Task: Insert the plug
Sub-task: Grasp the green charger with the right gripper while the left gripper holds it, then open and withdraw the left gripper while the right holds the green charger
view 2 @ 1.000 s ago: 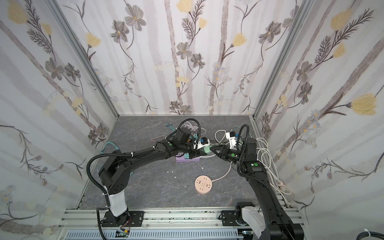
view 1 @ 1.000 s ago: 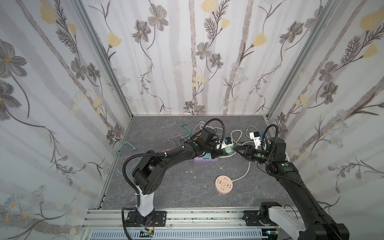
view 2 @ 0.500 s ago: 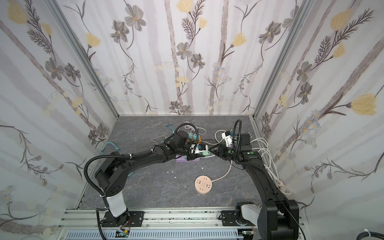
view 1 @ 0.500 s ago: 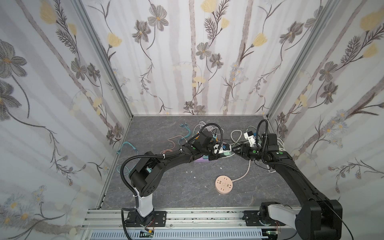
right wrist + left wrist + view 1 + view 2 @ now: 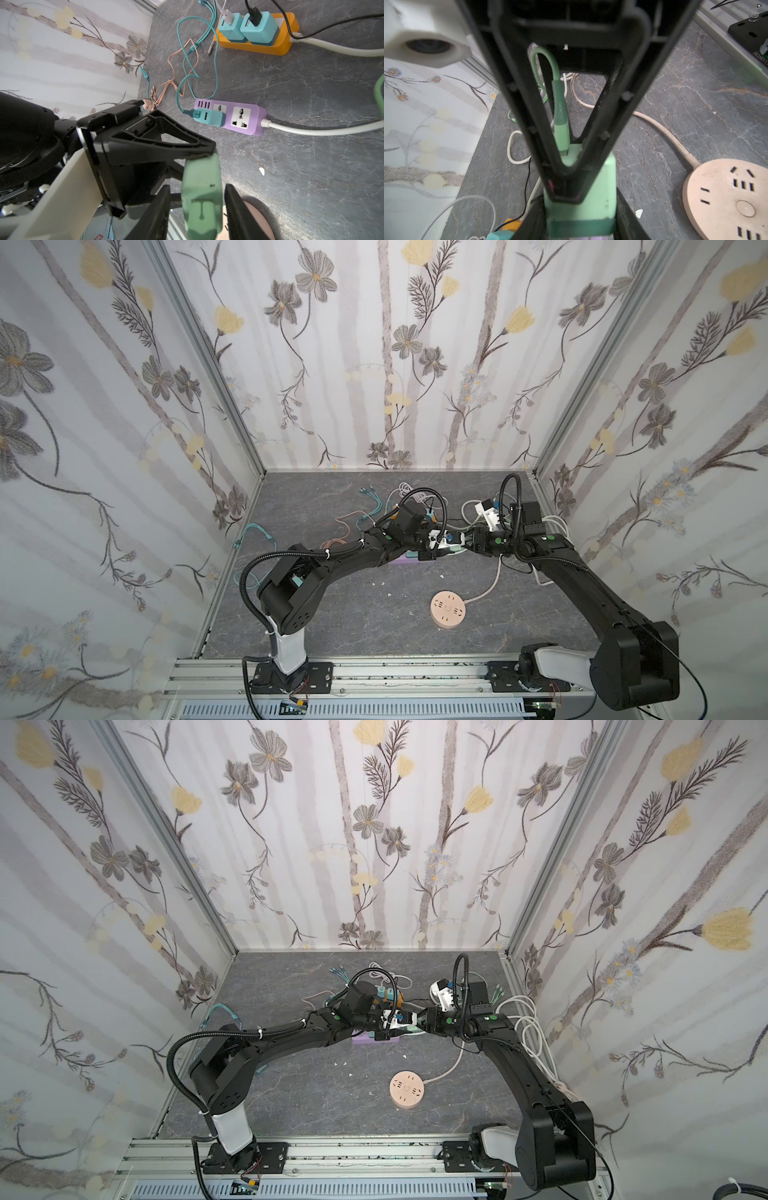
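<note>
Nearest me, a round tan socket hub (image 5: 447, 609) is lying flat on the bench (image 5: 353, 626) with nothing plugged into it. Beyond it, mid-bench, both arms are meeting in the air over the purple power strip (image 5: 241, 118), presumably because its empty socket is the target. The left fingers (image 5: 628, 222) are clamping the plug (image 5: 591, 197) by its sides and holding it steady. The right fingers (image 5: 239, 212) are straddling it crosswise, and I cannot tell whether they are pressing. The plug is a mint-green, round-cornered block with a darker band at one end and a green cable (image 5: 560, 108) looping from it. Farther off, an orange strip (image 5: 286, 39) is carrying two teal adapters (image 5: 257, 29).
</note>
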Controlling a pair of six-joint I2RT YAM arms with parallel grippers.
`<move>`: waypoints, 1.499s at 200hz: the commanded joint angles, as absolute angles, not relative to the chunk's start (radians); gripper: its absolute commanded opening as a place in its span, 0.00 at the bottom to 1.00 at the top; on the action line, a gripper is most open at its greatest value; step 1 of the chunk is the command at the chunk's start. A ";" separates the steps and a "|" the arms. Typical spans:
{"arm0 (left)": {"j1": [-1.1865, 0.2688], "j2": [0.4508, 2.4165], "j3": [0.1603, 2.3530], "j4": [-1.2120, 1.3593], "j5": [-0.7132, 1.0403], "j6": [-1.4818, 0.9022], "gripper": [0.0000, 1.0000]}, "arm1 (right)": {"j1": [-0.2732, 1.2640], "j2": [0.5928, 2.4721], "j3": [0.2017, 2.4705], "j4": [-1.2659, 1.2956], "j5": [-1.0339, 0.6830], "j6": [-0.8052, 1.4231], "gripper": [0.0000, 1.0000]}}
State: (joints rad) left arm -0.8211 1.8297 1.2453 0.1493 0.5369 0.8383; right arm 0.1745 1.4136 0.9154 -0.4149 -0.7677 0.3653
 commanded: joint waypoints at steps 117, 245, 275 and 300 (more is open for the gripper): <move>-0.824 1.822 1.256 0.168 0.565 0.857 0.00 | 0.208 1.467 0.983 -0.444 -0.752 0.305 0.27; -0.776 1.731 1.067 0.424 0.468 0.642 1.00 | 0.217 1.549 1.131 -0.516 -0.670 0.110 0.00; -0.764 1.671 0.970 0.533 0.391 0.582 1.00 | 0.220 1.598 1.178 -0.518 -0.632 0.044 0.00; -0.751 1.626 0.884 0.681 0.283 0.502 1.00 | 0.236 1.652 1.219 -0.523 -0.611 -0.021 0.00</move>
State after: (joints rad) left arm -0.7624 1.6619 0.9386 0.4850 0.4088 0.5949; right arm 0.2211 1.6085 1.1858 -0.5480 -0.6395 0.0780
